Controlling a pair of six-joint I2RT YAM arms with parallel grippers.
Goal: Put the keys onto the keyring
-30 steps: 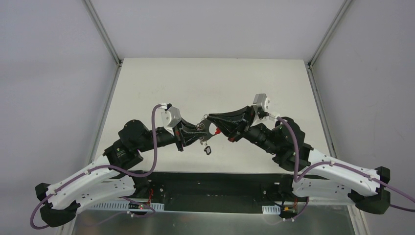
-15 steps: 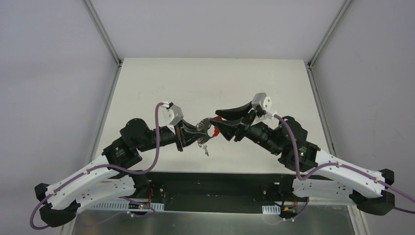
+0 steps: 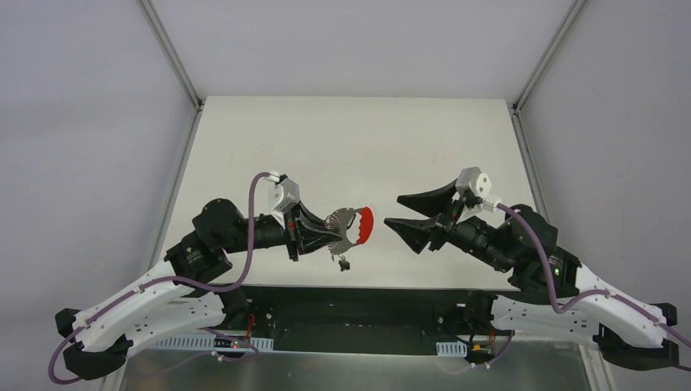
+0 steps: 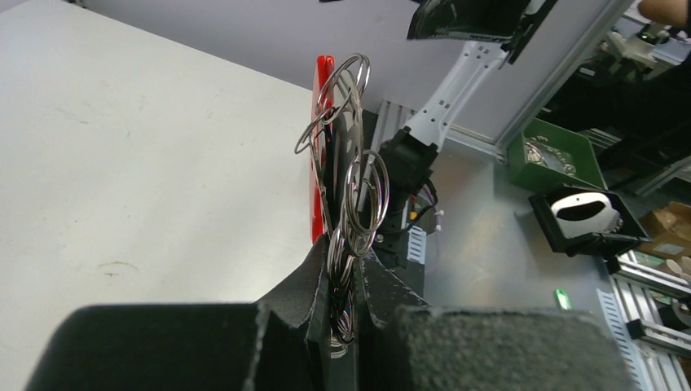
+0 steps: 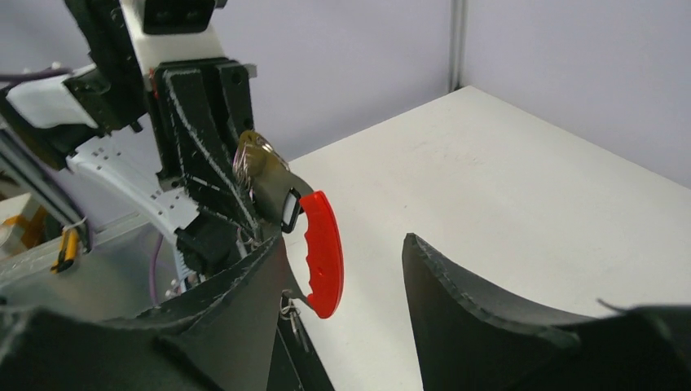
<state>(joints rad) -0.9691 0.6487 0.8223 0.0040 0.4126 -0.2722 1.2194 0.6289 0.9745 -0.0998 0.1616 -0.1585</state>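
Observation:
My left gripper (image 3: pixel 324 230) is shut on the keyring (image 3: pixel 336 220), a bunch of thin silver wire loops held up above the table's near edge. In the left wrist view the loops (image 4: pixel 352 163) stick up from between the pressed fingers (image 4: pixel 305 285). The red crescent tag (image 3: pixel 365 224) points toward my right gripper (image 3: pixel 393 211), which stands open a short way to the right, touching nothing. A tiny dark key (image 3: pixel 343 261) hangs below the loops. In the right wrist view the red tag (image 5: pixel 323 248) lies just ahead of the spread fingers (image 5: pixel 244 293), with a small ring and silvery blade (image 5: pixel 292 314) dangling under it.
The white table (image 3: pixel 342 138) stretches away behind both grippers, with a metal frame rail (image 3: pixel 173 208) along its left side and another (image 3: pixel 534 187) along its right. The black base bar (image 3: pixel 367 314) runs along the near edge under the keyring.
My right gripper has opened, let go of the keyring and drawn back to the right. The left gripper still holds the keyring, and the red tag now shows in full.

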